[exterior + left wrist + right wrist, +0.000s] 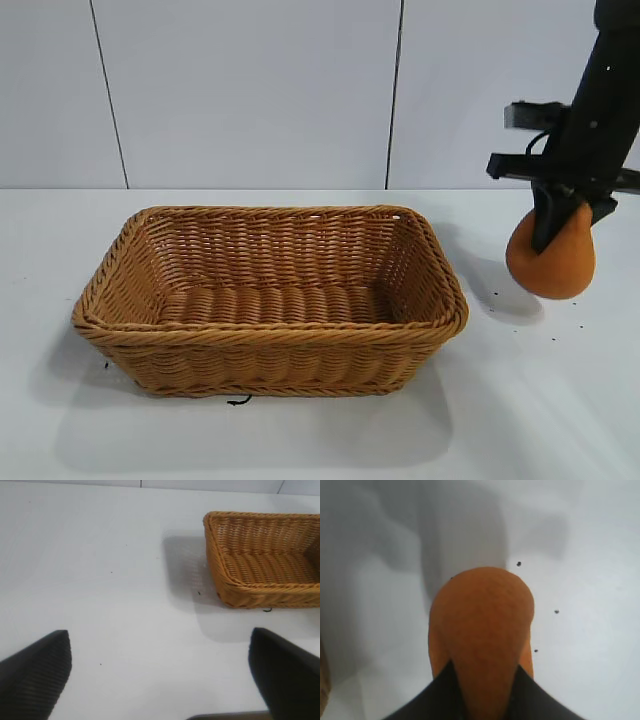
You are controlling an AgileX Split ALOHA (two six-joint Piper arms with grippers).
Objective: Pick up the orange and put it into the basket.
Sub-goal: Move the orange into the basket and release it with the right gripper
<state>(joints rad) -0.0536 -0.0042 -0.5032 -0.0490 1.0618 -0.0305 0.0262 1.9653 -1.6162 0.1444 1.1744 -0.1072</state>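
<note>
The orange [552, 262] is dull orange and pear-shaped. It hangs in the air to the right of the basket [268, 330], held by its knob in my right gripper [556, 215], which is shut on it. In the right wrist view the orange [482, 630] fills the middle, above the white table, with the black fingers [440, 695] on both sides of its narrow end. The tan wicker basket stands empty at the table's middle. My left gripper [160, 665] is open and empty above bare table; the basket [260, 587] shows farther off in its view.
The white table [540, 400] runs all round the basket. A pale panelled wall [250, 90] stands behind. A few dark specks [519, 563] lie on the table below the orange.
</note>
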